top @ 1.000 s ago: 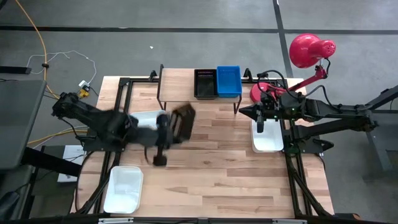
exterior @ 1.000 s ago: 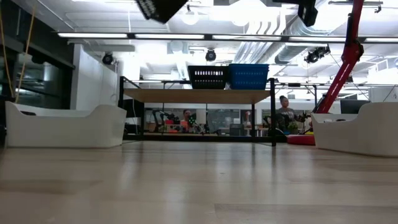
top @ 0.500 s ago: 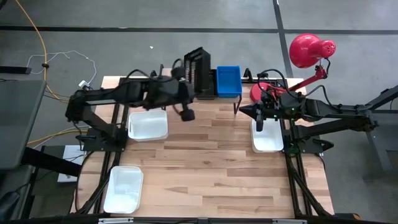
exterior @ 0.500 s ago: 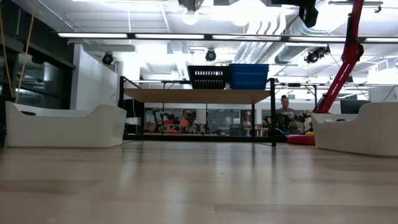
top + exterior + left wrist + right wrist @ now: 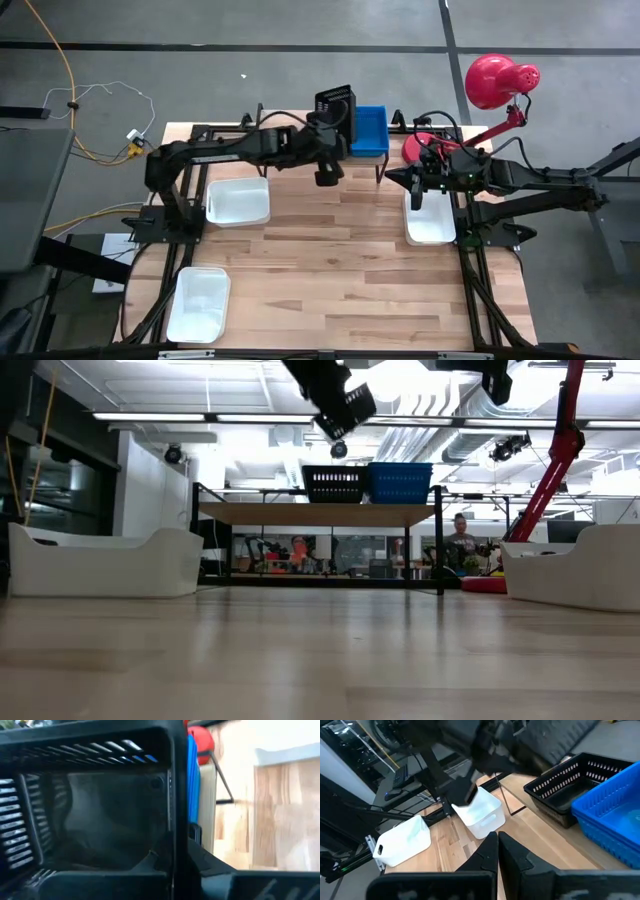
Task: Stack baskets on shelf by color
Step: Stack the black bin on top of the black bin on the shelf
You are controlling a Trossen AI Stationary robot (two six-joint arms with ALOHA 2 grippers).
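1. Light wooden plank tabletop [image 5: 340, 260] fills the high view, with grey floor around it and a red desk lamp [image 5: 497, 82] at the far right corner.
2. At the far edge stands the low shelf [image 5: 285, 130] with a pale wood top and thin black metal legs.
3. On the shelf sit a black slotted plastic basket [image 5: 332, 484] and, touching it on the right, a bright blue plastic basket [image 5: 370, 131].
4. The left gripper [image 5: 335, 135] is clamped on a second black slotted basket [image 5: 336, 104], held tilted above the one on the shelf.
5. Three white rounded-corner plastic baskets lie on the table: left [image 5: 238, 201], near left [image 5: 198, 304], right [image 5: 432, 222].
6. The right gripper [image 5: 497, 840], fingers pressed together and holding nothing, hovers above the right white basket.
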